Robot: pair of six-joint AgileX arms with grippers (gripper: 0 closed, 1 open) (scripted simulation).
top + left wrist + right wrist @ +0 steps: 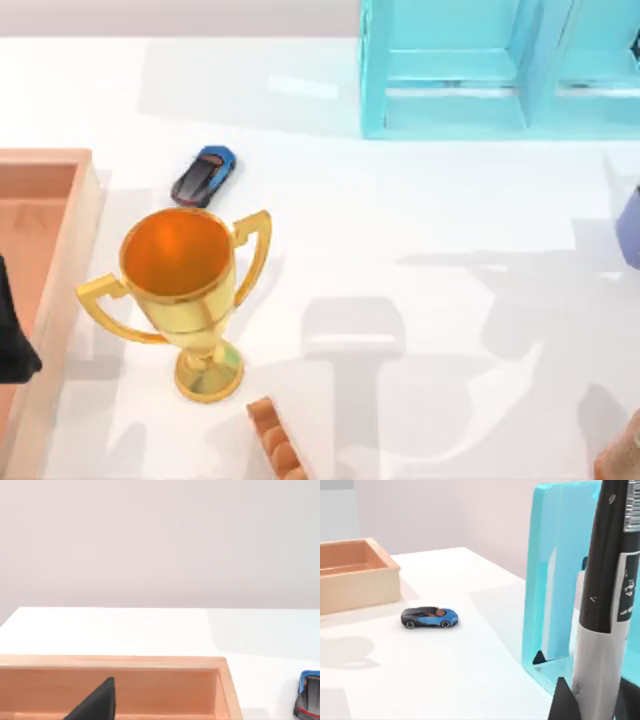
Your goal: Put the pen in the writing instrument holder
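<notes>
Right jaws (590, 700) are gripping the pen (605, 605), closed on its white-grey barrel, and holding it upright with the black part on top. The pen is hanging in the air, clear of the turquoise holder's near wall. In the top view that holder (455, 70) is sitting at the bench's far edge.

The blue toy car (204, 176) is lying well apart from the holder, out on open white bench (400, 220). Between car and holder the surface is lying bare, giving free room on that side.

The gold trophy (185, 290) is standing upright just near of the car, not touching it. The wooden tray (70, 260) is sitting left of the trophy, far from the holder, running off the bench's left edge.

Left jaws (95, 705) are hanging over the tray (150, 662), one dark finger showing against its inner wall; can't tell whether they're open or closed.
</notes>
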